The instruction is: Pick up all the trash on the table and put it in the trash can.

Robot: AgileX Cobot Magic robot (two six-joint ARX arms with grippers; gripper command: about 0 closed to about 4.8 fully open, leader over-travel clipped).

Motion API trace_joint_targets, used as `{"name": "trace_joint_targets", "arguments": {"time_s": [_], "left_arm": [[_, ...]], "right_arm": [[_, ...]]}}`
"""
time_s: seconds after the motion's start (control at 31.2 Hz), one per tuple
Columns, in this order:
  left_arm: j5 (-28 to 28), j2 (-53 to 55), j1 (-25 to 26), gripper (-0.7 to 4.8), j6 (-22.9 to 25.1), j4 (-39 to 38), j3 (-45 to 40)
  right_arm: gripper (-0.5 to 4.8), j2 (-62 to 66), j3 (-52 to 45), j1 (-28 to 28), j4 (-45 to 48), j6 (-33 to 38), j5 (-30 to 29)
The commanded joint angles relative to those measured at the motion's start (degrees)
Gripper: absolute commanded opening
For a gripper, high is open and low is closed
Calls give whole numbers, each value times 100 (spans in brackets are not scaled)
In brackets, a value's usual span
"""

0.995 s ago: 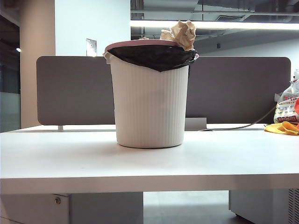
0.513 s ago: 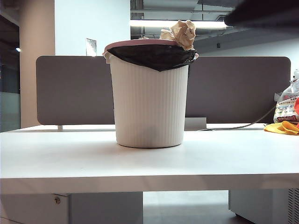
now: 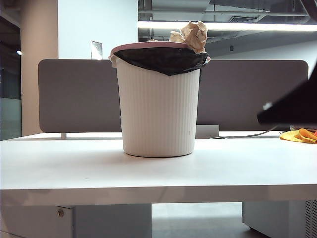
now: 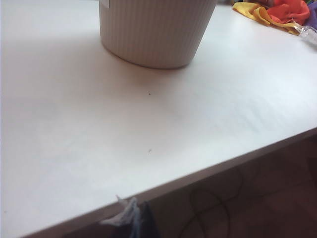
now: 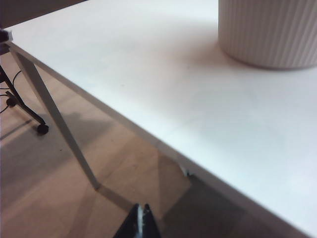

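The trash can [image 3: 158,106] stands mid-counter, ribbed and off-white, its black liner [image 3: 163,59] folded over a pinkish rim. The trash [image 3: 192,34] sits heaped in its mouth: crumpled tan paper poking above the rim at about one o'clock of the opening. I see two lumps for certain; whether a third lies deeper I cannot tell. No paper ball shows anywhere on the counter [image 3: 99,168], so to my eye the picking-up looks finished.

The left gripper [image 4: 132,218] hangs off the counter's front edge, its tips pressed together on what looks like a whitish scrap; only a blurred sliver of them shows in its wrist view. The right gripper [image 5: 140,223] is pinched closed and empty, out over the wooden floor [image 5: 54,188] beyond the counter's edge, near a slanted table leg [image 5: 54,119]. From the room, a dark blurred shape [image 3: 292,106] at three o'clock of the can is likely the right arm.

Paper balls like these should be feather-light, soft and springy, not slippery and in no way fragile. A pinch across the middle of a wad, biting into the folds, would hold it. The topmost lump sits high and might tumble if the can were nudged.

A yellow cloth [image 3: 299,135] lies at the counter's far right, well apart from the can, and is not trash.
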Motion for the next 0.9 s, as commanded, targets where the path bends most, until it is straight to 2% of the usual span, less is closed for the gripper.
{"name": "trace_joint_targets", "arguments": {"time_s": [0.03,0.19,0.32,0.38,0.8,0.9], "left_arm": [[-22,-13,2,-5,13,431,-136],[-151,-9,4,-5,533,411,-170],[-170,-11,4,-4,345,385,-170],[-170,-11,4,-4,350,356,-170],[-170,-59,39,-4,350,334,-170],[157,-140,372,-4,350,358,-168]], "right_arm": [[-8,-2,-184,4,431,254,2],[-7,0,-225,4,249,234,24],[8,0,-225,2,173,245,26],[73,0,-225,0,31,236,24],[77,-109,-225,2,-140,232,15],[77,-713,-225,-107,-511,234,2]]}}
